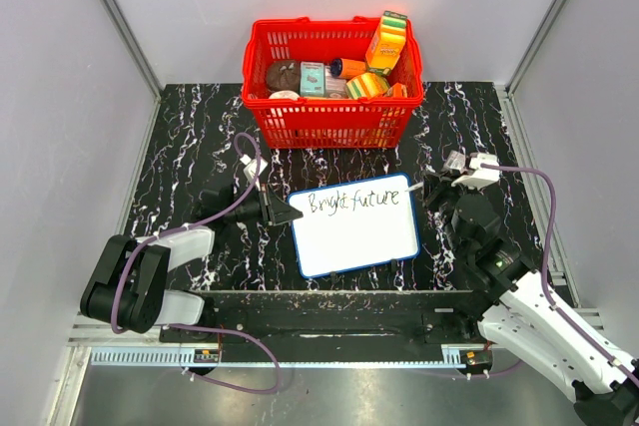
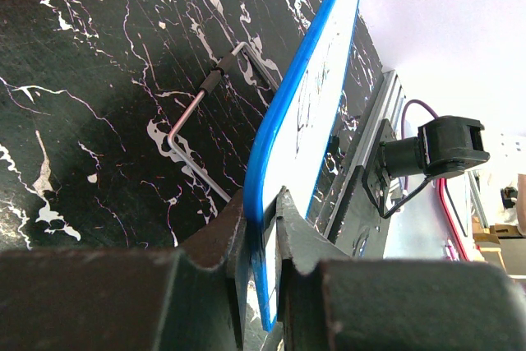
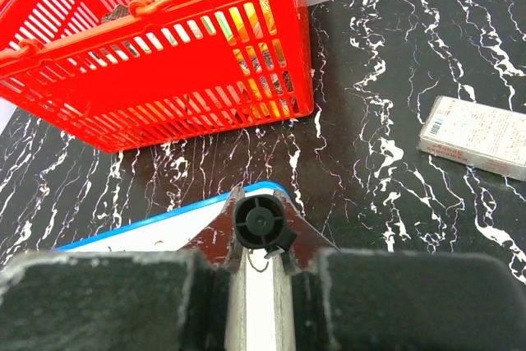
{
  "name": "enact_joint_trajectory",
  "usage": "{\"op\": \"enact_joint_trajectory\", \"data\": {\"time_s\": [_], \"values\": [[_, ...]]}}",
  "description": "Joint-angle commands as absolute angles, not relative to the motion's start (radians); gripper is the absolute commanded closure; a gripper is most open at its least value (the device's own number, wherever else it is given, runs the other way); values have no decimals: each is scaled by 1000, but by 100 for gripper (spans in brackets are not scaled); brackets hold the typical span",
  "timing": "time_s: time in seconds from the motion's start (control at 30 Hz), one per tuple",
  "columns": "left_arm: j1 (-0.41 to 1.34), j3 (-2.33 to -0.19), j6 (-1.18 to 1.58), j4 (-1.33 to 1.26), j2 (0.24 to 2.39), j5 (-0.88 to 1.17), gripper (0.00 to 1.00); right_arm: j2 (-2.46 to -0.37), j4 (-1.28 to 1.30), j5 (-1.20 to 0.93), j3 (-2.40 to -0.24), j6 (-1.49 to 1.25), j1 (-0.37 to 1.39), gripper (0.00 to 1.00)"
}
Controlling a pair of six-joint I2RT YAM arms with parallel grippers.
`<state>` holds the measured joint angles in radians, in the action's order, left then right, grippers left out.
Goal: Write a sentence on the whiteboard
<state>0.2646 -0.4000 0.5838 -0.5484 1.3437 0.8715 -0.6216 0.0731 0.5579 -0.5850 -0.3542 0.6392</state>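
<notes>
whiteboard (image 1: 354, 236) is lying mid-counter toward the near edge | likely handling light, stiff, slick-faced, its rim offering the best hold | left jaws are pinching narrow on its left rim | right jaws are clamping the marker (image 3: 261, 223) by its right edge

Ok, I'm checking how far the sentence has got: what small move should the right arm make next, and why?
Probably touch the marker down right after the final "e": the sentence reads only "Bright future", the right gripper grips the marker, and the left gripper clamps the whiteboard by its edge.
</notes>
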Motion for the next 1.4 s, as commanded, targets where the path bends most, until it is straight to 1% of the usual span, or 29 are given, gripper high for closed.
{"op": "enact_joint_trajectory", "data": {"time_s": [0.0, 0.5, 0.9, 1.1, 1.37], "values": [[259, -405, 468, -512, 1371, 752, 100, -612, 54, 549, -595, -339, 634, 100], [259, -405, 469, -512, 1371, 752, 100, -615, 41, 534, -586, -351, 634, 100], [259, -405, 468, -512, 1371, 753, 100, -690, 9, 537, -586, -356, 634, 100], [261, -403, 469, -512, 1370, 755, 100, -715, -47, 560, -580, -360, 634, 100], [259, -403, 469, -512, 1370, 755, 100, -750, -60, 587, -577, -357, 634, 100]]}}
